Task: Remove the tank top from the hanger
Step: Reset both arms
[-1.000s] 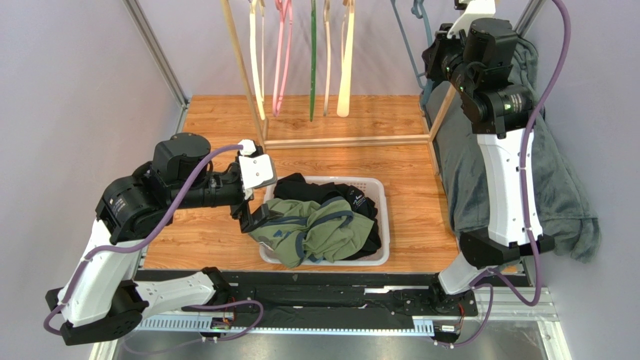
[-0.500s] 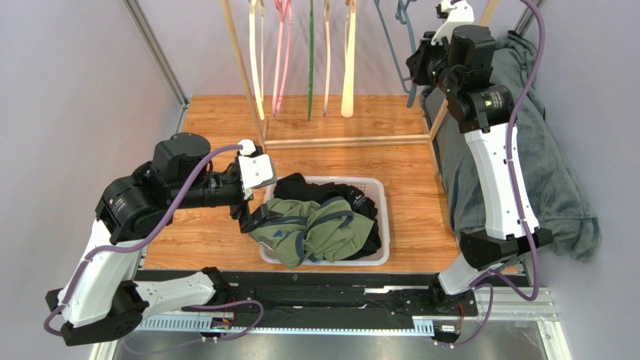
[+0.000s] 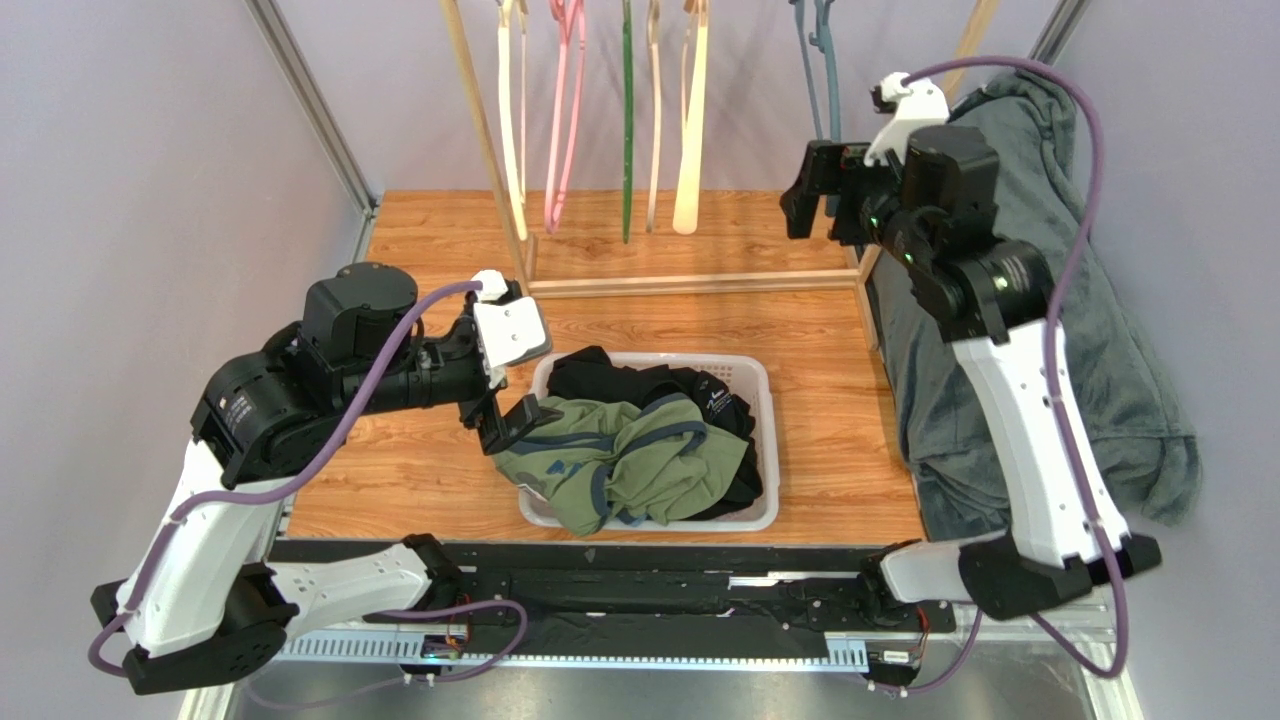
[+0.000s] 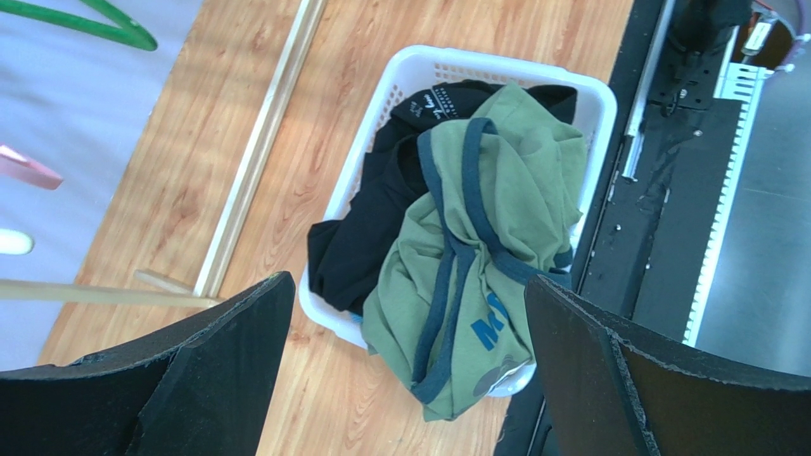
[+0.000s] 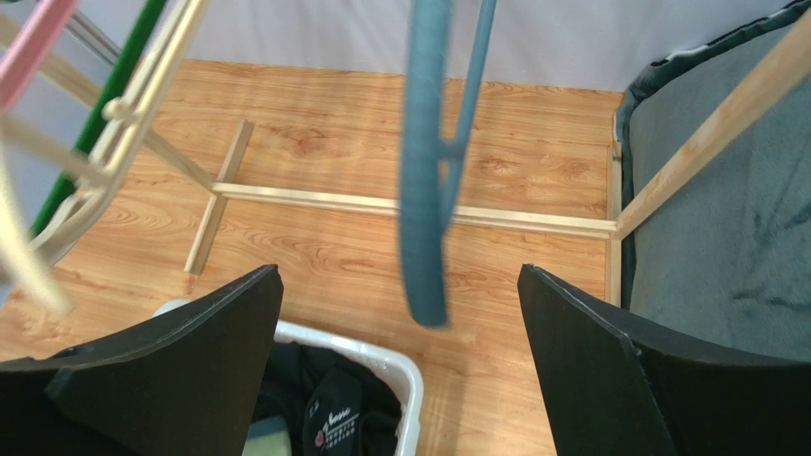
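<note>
We see the white basket (image 3: 771,450) on the wooden table (image 3: 406,465) holding a heap of black clothes (image 3: 594,375). The green tank top (image 3: 631,458) lies on top of them, spilling over the near rim. Our left gripper (image 3: 529,393) hovers just beside the basket's left edge, fingers apart and empty. The right gripper (image 3: 812,195) is raised near the blue hanger (image 5: 425,190) on the rack (image 3: 691,281), fingers apart, gripping nothing.

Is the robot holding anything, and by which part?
Nothing. The left gripper is open above the green tank top; the right gripper is open too, the blue hanger hanging free between its jaws.
</note>
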You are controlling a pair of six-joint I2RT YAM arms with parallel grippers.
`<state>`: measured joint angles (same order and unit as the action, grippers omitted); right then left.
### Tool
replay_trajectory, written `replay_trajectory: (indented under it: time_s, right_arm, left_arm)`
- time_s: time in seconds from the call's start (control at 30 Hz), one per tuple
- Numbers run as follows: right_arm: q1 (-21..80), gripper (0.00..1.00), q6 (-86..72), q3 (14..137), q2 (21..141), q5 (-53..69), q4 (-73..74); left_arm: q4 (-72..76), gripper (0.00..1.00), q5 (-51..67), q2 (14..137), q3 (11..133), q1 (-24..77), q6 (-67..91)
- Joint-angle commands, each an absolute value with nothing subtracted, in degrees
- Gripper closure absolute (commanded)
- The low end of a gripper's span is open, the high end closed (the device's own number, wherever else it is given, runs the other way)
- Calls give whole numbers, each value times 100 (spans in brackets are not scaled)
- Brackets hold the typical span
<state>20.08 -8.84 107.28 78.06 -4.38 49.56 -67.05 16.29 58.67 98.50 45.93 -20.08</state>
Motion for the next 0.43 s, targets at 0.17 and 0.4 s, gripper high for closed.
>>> replay_trajectory:
  time_s: [0.17, 0.4]
  right_arm:
    - [2452, 0, -1125, 9671, 6189, -493, 5256]
    - [2470, 0, -1143, 9011, 5442, -299, 5493]
  left_arm:
    - [-6407, 1, 1415, 5678, 9607, 4351, -2083]
    - [-6337, 1, 1441, 5493, 9299, 4166, -2048]
